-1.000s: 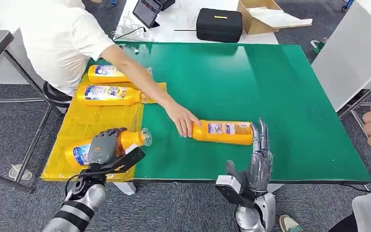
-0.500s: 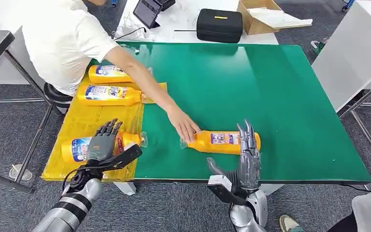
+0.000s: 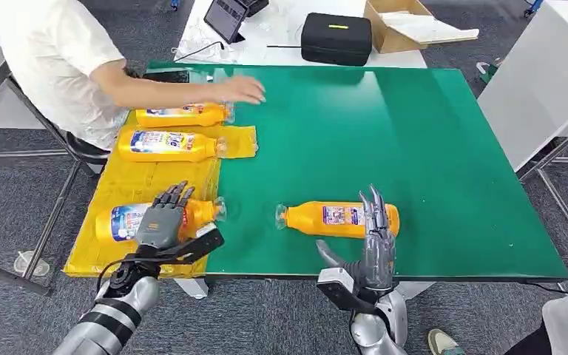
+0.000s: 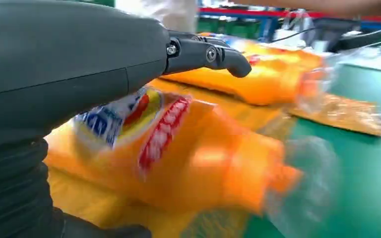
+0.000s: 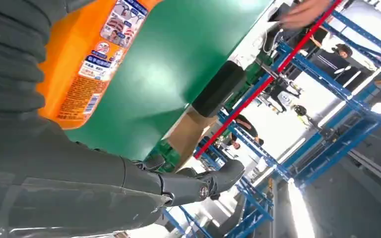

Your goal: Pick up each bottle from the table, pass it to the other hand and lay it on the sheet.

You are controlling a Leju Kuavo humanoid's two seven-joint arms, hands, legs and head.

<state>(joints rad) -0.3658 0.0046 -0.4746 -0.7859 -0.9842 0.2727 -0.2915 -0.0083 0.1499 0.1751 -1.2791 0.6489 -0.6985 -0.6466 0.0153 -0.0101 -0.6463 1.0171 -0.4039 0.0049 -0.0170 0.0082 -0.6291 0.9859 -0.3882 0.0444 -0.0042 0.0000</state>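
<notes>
Since half a second ago, the person's hand has pulled off the orange plastic bottle with a clear cap and now hangs near the table's far left edge; the bottle has kept its place.

From the head view I see that bottle lying on its side on the smooth green table, cap towards the left. My right hand stands just on the near side of it, fingers straight and apart, holding nothing; whether the tips touch the bottle I cannot tell. My left hand hovers spread over a third orange bottle on the crinkled yellow sheet, hiding its middle. Two more orange bottles lie further back on the sheet.

At the left wrist, I see the bottle beneath my hand blurred, its clear cap smeared; the thumb is clear of it.

At the right wrist, I see the bottle's printed label cut off by the picture's top edge.
</notes>
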